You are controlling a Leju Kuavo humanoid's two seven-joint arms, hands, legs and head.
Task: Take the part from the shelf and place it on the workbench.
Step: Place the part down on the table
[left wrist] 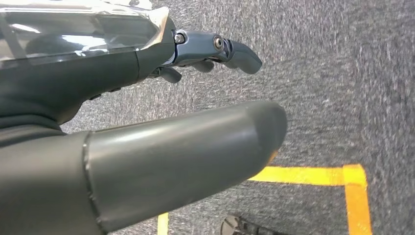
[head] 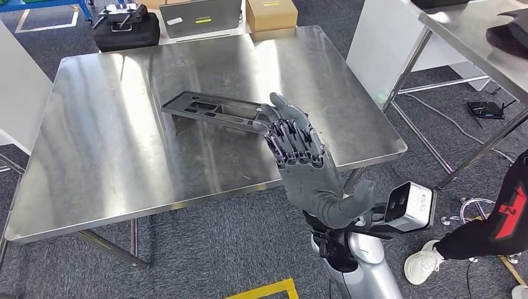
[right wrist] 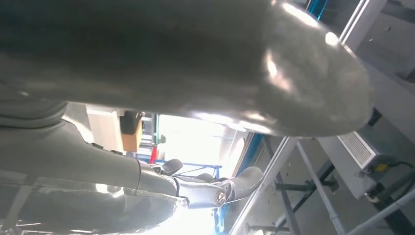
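Note:
A long dark grey moulded part lies flat on the steel workbench, a little right of its middle. My right hand is raised over the bench's front right area, palm towards the head camera. Its fingers are stretched out and apart with nothing in them, and the fingertips overlap the part's right end in the head view; whether they touch it I cannot tell. The right wrist view shows the thumb of this hand close up. My left hand hangs over grey carpet with its fingers loosely extended, holding nothing.
Behind the bench are a black case, a grey lid and a cardboard box. A second steel table stands at the right. A person's shoe and dark trouser leg are at the lower right. Yellow tape marks the floor.

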